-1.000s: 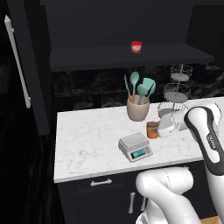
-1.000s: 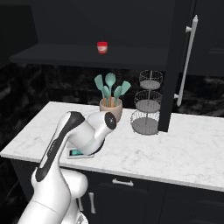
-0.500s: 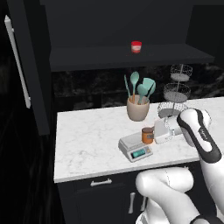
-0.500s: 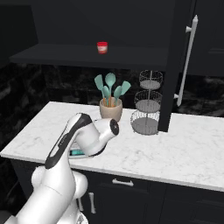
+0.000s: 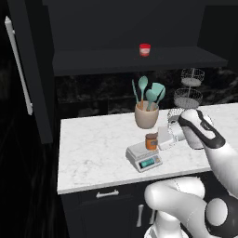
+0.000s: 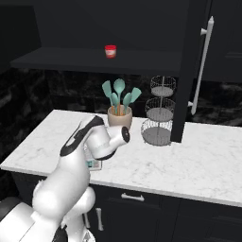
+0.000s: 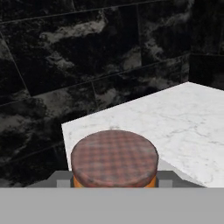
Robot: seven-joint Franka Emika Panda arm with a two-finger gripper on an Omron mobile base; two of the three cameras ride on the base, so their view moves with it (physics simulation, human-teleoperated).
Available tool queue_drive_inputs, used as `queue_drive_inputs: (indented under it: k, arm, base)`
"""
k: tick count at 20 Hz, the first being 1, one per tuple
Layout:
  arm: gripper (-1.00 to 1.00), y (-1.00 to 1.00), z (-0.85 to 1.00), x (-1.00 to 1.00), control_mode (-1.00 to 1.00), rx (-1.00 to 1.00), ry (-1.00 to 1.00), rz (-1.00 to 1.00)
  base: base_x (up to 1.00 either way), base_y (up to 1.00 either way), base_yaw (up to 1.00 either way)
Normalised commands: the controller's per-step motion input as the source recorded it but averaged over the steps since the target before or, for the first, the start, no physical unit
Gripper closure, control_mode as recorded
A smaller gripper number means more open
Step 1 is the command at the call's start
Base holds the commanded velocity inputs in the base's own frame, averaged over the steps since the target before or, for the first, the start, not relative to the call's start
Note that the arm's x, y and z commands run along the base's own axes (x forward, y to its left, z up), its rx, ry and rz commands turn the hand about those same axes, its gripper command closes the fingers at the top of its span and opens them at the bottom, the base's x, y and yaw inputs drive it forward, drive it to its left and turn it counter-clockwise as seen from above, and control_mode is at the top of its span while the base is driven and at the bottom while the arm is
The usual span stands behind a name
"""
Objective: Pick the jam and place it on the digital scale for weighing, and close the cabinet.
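The jam [image 5: 151,141], a small orange jar with a brown lid, stands at the right side of the digital scale [image 5: 144,159], on or just above its top plate; I cannot tell which. My gripper [image 5: 153,140] is shut on the jam, reaching in from the right. In the hand view the jam's lid [image 7: 114,158] sits close below, with the grey scale plate [image 7: 175,179] under it. From the right, my arm hides most of the scale [image 6: 94,164]. The cabinet door [image 5: 32,79] hangs open at the left, and its other door [image 6: 191,71] at the right.
A beige utensil crock [image 5: 146,116] stands just behind the scale. A wire tiered stand [image 5: 188,95] is to the right of it. A red-lidded jar [image 5: 145,49] sits on the cabinet shelf. Bare marble counter [image 5: 93,148] lies left of the scale.
My gripper has carried the jam leftward, from beside the crock to over the scale's top plate.
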Motion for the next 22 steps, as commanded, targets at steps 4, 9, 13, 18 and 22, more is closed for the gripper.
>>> queue_drive_inputs:
  k: [4, 9, 13, 18, 22]
  arm:
    - [1.0, 0.0, -0.27, 0.32, -1.0, 0.0, -0.06, 0.03]
    - [1.0, 0.0, -0.42, 0.17, -1.0, 0.0, -0.06, 0.03]
    - [1.0, 0.0, -0.31, 0.2, -1.0, 0.0, -0.09, 0.01]
    - [1.0, 0.01, -0.2, 0.32, -1.0, 0.0, -0.02, 0.0]
    - [1.0, 0.11, -0.16, 0.27, -1.0, 0.0, 0.0, 0.0]
  base:
    - [0.0, 0.0, 0.0]
    - [0.0, 0.0, 0.0]
    - [0.0, 0.0, 0.0]
    - [0.0, 0.0, 0.0]
    - [0.0, 0.0, 0.0]
